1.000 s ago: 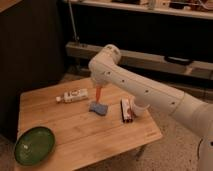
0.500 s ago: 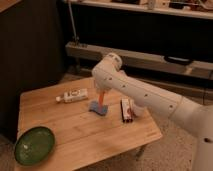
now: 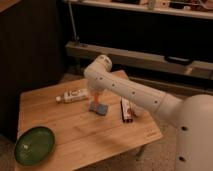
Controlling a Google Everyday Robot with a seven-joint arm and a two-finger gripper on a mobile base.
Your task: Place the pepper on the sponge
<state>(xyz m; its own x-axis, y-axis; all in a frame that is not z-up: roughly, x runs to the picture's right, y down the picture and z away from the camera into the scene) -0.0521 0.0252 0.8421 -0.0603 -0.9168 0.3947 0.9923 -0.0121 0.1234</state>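
Worktop (image 3: 75,130): a light wooden surface seen from above and to one side, bearing five loose items.

Arm: the white arm (image 3: 145,97) comes in from beyond the right edge of the worktop, bends at a rounded joint above the far edge and drops toward the middle.

Gripper (image 3: 95,98): it hangs below that joint, pointing down over the middle of the worktop, directly above the sponge. It is closed on the pepper; only a narrow orange strip shows below its pale fingers.

Pepper (image 3: 96,93): held upright in the gripper, off the wood. Its lower end is close over the sponge. Whether it touches the sponge cannot be determined.

Sponge (image 3: 99,108): a flat blue pad lying on the middle of the worktop, under the gripper.

Other items: a white bottle (image 3: 74,95) lies on its side toward the far edge, left of the gripper and apart from the sponge. A dark red-and-white box (image 3: 126,109) lies flat to the right of the sponge, partly beneath the arm, with a white cup beside it. A round green dish (image 3: 34,145) sits at the near left corner, well apart from everything else.
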